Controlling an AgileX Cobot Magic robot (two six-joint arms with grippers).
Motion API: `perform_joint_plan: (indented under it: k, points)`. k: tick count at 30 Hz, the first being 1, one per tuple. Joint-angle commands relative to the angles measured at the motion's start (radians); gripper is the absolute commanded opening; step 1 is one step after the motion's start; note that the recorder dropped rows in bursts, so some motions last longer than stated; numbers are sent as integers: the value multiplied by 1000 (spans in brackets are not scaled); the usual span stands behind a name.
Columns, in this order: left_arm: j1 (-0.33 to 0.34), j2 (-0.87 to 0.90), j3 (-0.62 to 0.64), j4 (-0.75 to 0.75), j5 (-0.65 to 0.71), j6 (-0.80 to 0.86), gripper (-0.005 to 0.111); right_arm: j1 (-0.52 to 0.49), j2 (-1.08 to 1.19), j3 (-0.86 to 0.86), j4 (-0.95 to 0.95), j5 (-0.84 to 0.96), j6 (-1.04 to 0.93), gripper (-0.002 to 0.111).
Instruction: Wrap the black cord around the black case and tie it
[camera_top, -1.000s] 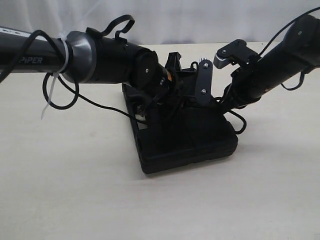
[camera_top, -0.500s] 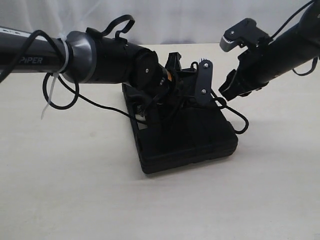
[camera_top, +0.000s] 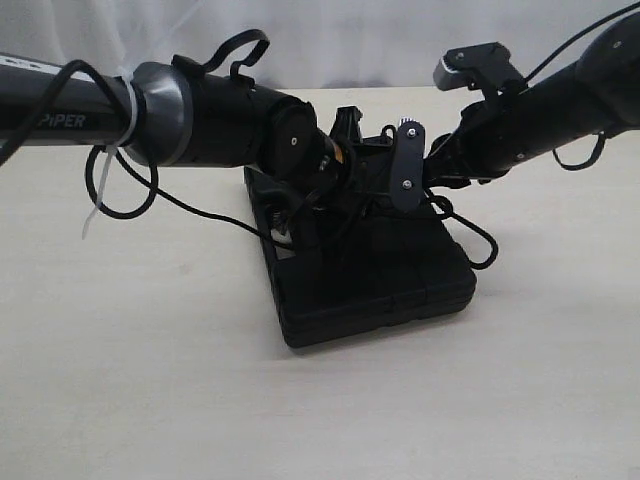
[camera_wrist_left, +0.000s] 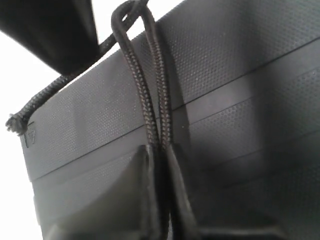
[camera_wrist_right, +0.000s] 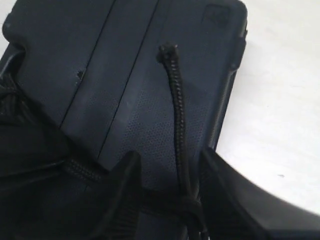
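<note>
- Your L pincer (camera_wrist_left: 160, 150) is pinching narrow on two strands of the black cord (camera_wrist_left: 150, 95), which is looping over the black case (camera_top: 370, 280).
- Your R pincer (camera_wrist_right: 170, 156) is standing wide. Cord's free end is running betw. its fingers (camera_wrist_right: 122, 190) and lying on the lid.
- Case is lying flat on the worktop (camera_top: 150, 380), mid-scene.

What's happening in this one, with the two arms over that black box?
Both arms work over a flat matte black plastic case lying on the table. The left gripper is shut on two strands of the thin black braided cord, which run across the case. The right gripper is open, straddling the cord's loose end. No finished tie is visible.
</note>
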Motion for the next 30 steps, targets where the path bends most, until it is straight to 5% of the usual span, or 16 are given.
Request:
perform_joint_plan:
  k: [1,9,12,30]
  points:
    - [-3,-1,0,-7,-1,-2,0,0,25,-4,23,-14,-53,37]
    - [-3,-1,0,-14,-2,-2,0,0,87,-4,212,-58,-218,37]
    - [2,-1,0,-10,26,0,0,0,79,-4,216,-163,-225,4]
    - [2,-1,0,-10,74,2,0,0,-147,-4,249,-410,-210,4]
